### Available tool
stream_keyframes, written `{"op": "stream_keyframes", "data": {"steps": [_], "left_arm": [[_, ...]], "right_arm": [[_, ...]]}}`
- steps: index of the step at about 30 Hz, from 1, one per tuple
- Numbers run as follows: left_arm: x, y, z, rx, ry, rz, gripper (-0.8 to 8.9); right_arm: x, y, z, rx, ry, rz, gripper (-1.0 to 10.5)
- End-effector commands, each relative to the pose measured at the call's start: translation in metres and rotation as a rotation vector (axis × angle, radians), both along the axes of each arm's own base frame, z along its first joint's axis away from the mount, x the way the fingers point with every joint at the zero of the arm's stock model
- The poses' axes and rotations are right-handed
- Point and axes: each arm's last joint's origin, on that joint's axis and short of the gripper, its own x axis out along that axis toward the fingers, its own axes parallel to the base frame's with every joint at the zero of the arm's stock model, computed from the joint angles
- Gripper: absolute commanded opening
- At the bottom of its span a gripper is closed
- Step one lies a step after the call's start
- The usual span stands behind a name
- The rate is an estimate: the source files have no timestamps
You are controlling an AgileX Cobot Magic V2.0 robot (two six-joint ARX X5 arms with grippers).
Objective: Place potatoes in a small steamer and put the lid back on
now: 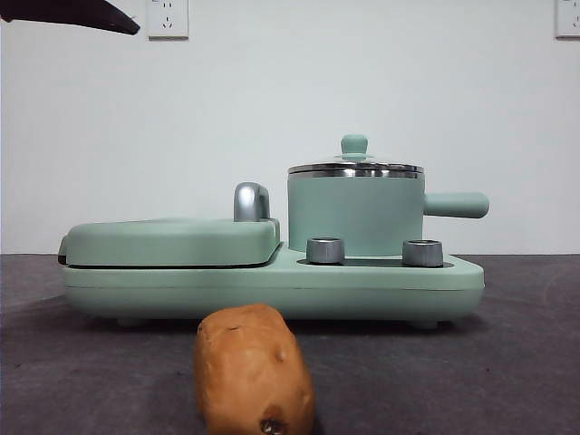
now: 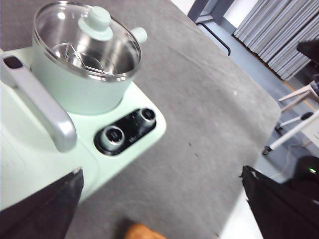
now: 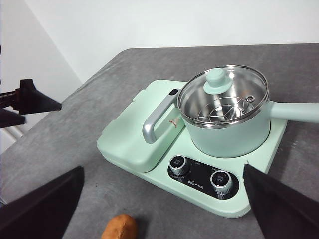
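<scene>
Small print beside the control knobs [image 3: 199,173] is unreadable

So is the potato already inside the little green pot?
No: the potato lies on the grey table in front of the cooker, and the small steamer has its lid on.

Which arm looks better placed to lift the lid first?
Probably left: the left gripper, open, hangs nearer the lid, still on the small steamer. The right gripper, open, views it from farther back.
</scene>
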Motion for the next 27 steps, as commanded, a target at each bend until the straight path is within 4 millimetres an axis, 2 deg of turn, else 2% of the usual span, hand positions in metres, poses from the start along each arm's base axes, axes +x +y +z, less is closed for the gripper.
{"op": "stream_keyframes", "data": {"steps": [1, 6, 14, 21, 27], "left_arm": [[0.009, -0.007, 0.012, -0.004, -0.035, 0.02, 5.07], [0.034, -0.026, 0.025, 0.023, -0.006, 0.008, 4.94], [0.094, -0.071, 0.041, 0.138, 0.048, 0.047, 4.9], [0.141, -0.118, 0.035, 0.227, -0.024, 0.058, 4.9], [0.165, -0.156, 0.018, 0.324, -0.097, 0.066, 4.9]], "right_arm": [[0.0, 0.0, 0.005, 0.009, -0.01, -0.001, 5.1], [0.0, 0.0, 0.005, 0.011, -0.007, -0.002, 5.1], [-0.001, 0.0, 0.004, 0.012, 0.006, -0.003, 5.1], [-0.001, 0.0, 0.002, 0.012, 0.023, -0.003, 5.1], [-0.001, 0.0, 0.002, 0.012, 0.024, -0.003, 5.1]]}}
